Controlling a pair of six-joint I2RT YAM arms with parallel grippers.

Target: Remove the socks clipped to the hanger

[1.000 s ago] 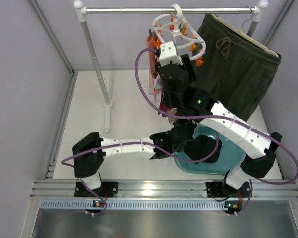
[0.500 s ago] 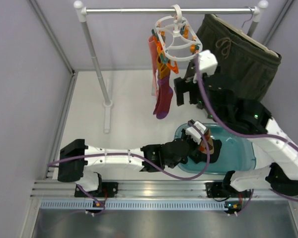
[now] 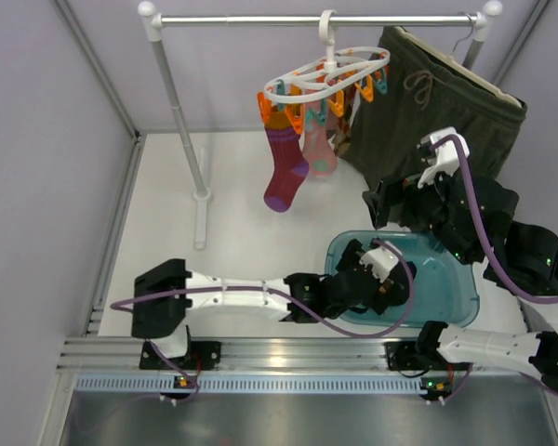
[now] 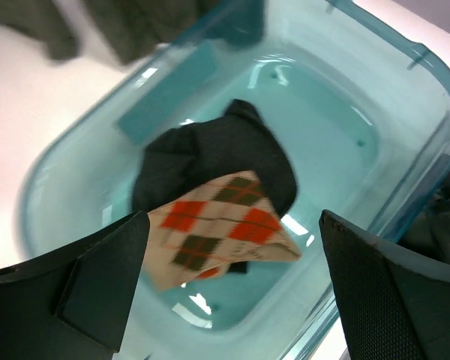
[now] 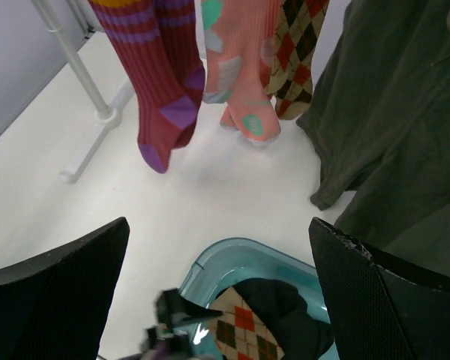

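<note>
1. Socks point(image 3: 284, 167): five hang clipped to the tilted white hanger point(image 3: 325, 79), ahead of and above the right gripper point(image 5: 217, 225). They are a magenta striped pair point(image 5: 161, 75), a pink-and-teal pair point(image 5: 236, 75) and an argyle sock point(image 5: 296, 52).
2. Two more lie directly beneath the left gripper point(image 4: 234, 217) in a teal tub point(image 4: 416, 82): a second argyle sock point(image 4: 221, 229) resting on a black sock point(image 4: 210, 157).
3. The step appears to be the drop-off. The left gripper's fingers are spread wide over the tub and hold nothing.
4. The right gripper is likewise spread wide and empty. It faces the hanging socks, with dark olive shorts point(image 5: 390, 112) to its right.
5. The likely next move is for the left gripper to reach forward and up, close on one hanging sock and pull it free of its clip. The hanger looks likely to swing when pulled.
6. The left arm stretches low towards the tub. The right arm is raised and bent, its wrist above the tub's far side.
</note>
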